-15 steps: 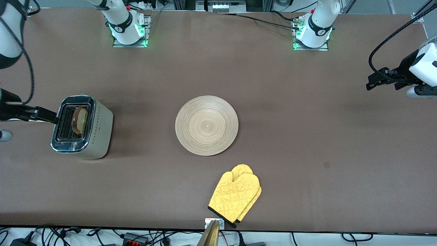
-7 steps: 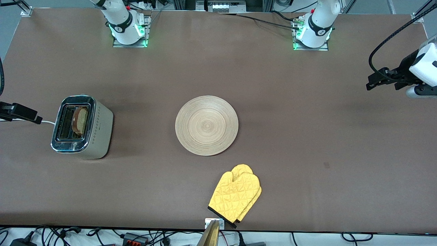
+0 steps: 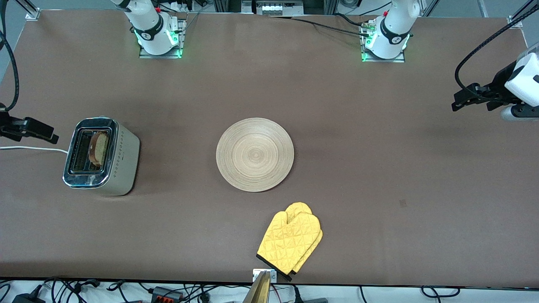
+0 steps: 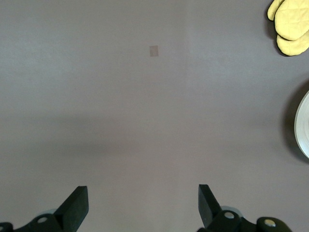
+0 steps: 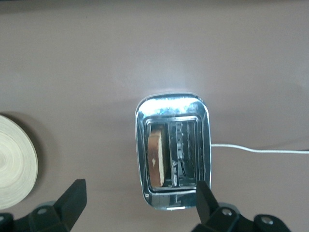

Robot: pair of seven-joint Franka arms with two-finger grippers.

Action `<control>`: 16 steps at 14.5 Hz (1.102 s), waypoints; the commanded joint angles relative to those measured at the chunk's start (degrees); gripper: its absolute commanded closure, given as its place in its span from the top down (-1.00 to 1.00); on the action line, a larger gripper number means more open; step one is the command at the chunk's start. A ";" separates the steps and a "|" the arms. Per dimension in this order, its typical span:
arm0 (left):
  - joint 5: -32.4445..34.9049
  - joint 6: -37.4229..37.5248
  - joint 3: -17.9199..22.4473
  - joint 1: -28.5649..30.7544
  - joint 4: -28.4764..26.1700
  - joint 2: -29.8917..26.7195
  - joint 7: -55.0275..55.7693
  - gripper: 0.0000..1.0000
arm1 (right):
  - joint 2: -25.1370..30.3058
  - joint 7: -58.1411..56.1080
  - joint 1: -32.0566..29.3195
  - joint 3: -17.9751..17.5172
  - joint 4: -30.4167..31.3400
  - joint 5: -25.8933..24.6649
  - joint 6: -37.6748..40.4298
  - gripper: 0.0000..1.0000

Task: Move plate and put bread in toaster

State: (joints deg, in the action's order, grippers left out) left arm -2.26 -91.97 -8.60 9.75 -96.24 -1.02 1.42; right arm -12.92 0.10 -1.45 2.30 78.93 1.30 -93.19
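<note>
bread [image 3: 98,149] in toaster [image 3: 101,156] slot

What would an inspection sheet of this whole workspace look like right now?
Surface: brown table, one small dark mark toward the left arm's end.
Job's things: bread stands in one slot of the toaster; the wooden plate lies bare mid-table.
Clutter: yellow oven mitt, nearer the front camera than the plate.
Grippers: right gripper is open, high over the table beside the toaster; left gripper is open, over its end of the table, holding nothing.
Cables: white toaster cord on the table; black cables hang by both arms.
Surroundings: wires and plugs along the table edges.
</note>
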 commanded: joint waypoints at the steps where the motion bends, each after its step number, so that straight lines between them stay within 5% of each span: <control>1: 0.68 0.56 -0.10 0.45 0.44 -0.04 -0.63 1.00 | 6.76 -1.15 -0.57 -0.63 9.82 -1.20 -2.01 1.00; 6: 0.68 0.56 -0.01 0.54 0.44 -0.04 -0.63 1.00 | 12.39 -0.81 -0.66 -0.63 16.60 -1.21 -1.82 1.00; 16: 0.68 0.56 -0.01 0.54 0.44 0.23 -0.10 1.00 | 13.89 -1.07 -0.57 -0.72 16.78 -1.39 -1.12 1.00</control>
State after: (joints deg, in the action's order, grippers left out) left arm -2.26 -91.97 -8.53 10.14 -96.24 -0.86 1.42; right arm -0.74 -0.35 -1.49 2.30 93.84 0.55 -93.67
